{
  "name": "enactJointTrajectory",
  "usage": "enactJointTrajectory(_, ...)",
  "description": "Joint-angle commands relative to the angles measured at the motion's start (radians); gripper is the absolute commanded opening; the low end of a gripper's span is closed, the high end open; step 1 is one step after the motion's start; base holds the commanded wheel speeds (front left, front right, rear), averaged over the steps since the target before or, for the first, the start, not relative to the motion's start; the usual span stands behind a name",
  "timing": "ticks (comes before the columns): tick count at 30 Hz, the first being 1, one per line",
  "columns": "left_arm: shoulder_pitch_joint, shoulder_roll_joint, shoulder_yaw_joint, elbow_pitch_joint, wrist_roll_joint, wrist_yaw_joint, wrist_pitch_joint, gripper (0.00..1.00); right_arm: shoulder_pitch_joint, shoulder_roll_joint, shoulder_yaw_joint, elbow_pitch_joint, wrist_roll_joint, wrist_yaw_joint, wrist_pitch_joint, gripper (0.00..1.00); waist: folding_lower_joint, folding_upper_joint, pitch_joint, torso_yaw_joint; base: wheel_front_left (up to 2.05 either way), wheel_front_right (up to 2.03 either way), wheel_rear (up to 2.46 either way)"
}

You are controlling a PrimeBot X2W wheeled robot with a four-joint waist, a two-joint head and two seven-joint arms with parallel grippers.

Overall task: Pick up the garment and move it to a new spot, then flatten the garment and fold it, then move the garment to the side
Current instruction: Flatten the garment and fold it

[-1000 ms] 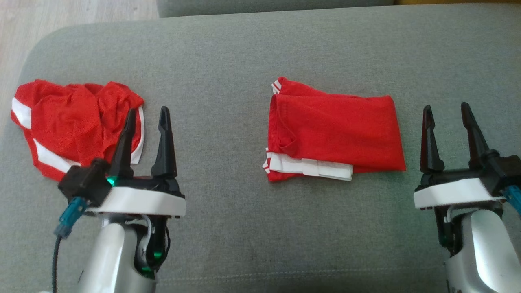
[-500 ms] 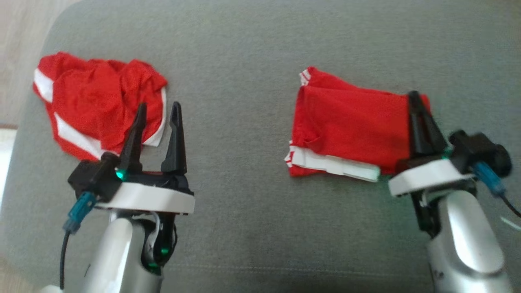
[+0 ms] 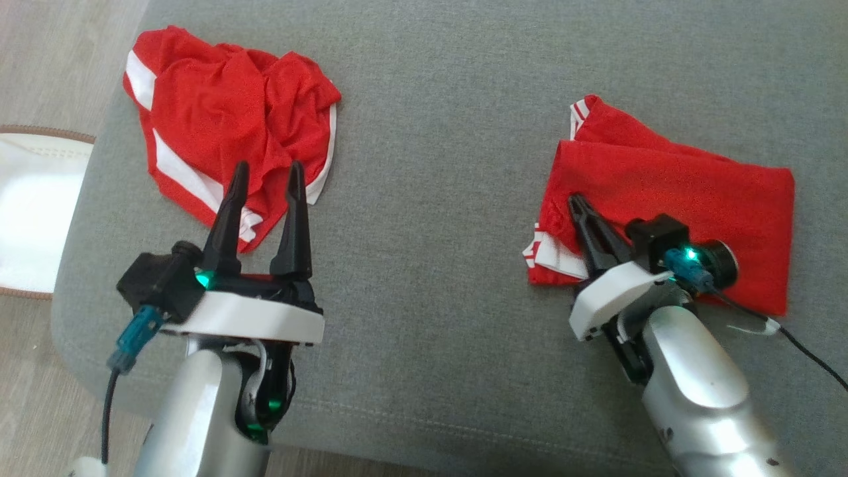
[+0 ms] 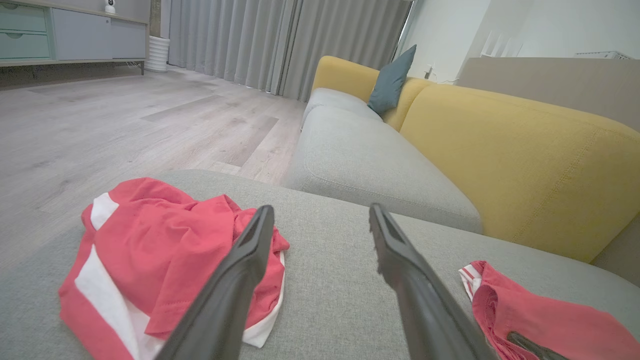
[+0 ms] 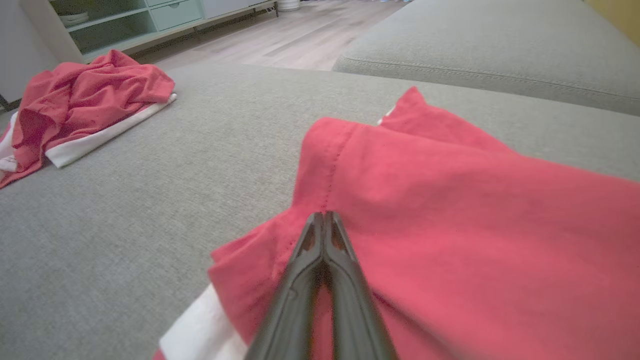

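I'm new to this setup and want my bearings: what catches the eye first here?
Two red heaps on the grey cushion: a crumpled garment at far left and a folded garment at right. The right gripper is shut, tips on the folded garment's left part; the left gripper hangs open by the crumpled garment.

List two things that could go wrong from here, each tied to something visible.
1. The right gripper is shut with its tips at a seam on the folded garment's top layer. Lifting may pull up only that layer and undo the fold.
2. The crumpled garment lies near the grey cushion's corner, beside the floor. The open left gripper close by could nudge it off.
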Motion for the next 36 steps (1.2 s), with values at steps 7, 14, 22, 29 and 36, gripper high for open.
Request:
enactJointTrajectory(7,-0.043,0.010,0.023,-0.027,-0.012,0.008,-0.005,1.00,-0.047,0.004,0.154,0.010,0.106,0.007,-0.038,0.00,-0.0002,0.0000,-0.002,-0.006,0.00,0.00,0.00)
enactJointTrajectory(14,-0.037,0.010,0.034,-0.023,-0.009,0.009,-0.005,1.00,-0.077,0.004,0.214,0.021,0.160,0.007,-0.050,0.00,-0.0002,0.0000,-0.016,-0.047,0.00,0.00,0.00)
enactJointTrajectory(22,-0.034,0.010,0.061,-0.028,0.003,-0.004,-0.005,1.00,-0.072,0.004,0.070,-0.071,0.131,0.007,-0.064,0.00,-0.0002,0.0000,-0.061,-0.134,0.00,0.00,0.00)
enactJointTrajectory(29,-0.025,0.010,0.069,-0.035,0.009,-0.007,-0.005,1.00,0.013,-0.005,-0.154,-0.224,0.017,0.007,-0.063,0.00,-0.0002,0.0000,-0.098,-0.206,0.00,0.00,0.00)
enactJointTrajectory(36,-0.015,0.010,0.058,-0.028,0.013,-0.009,-0.005,1.00,0.102,-0.003,-0.284,-0.350,-0.048,0.007,-0.055,1.00,-0.0002,0.0000,-0.117,-0.229,0.00,0.00,0.00)
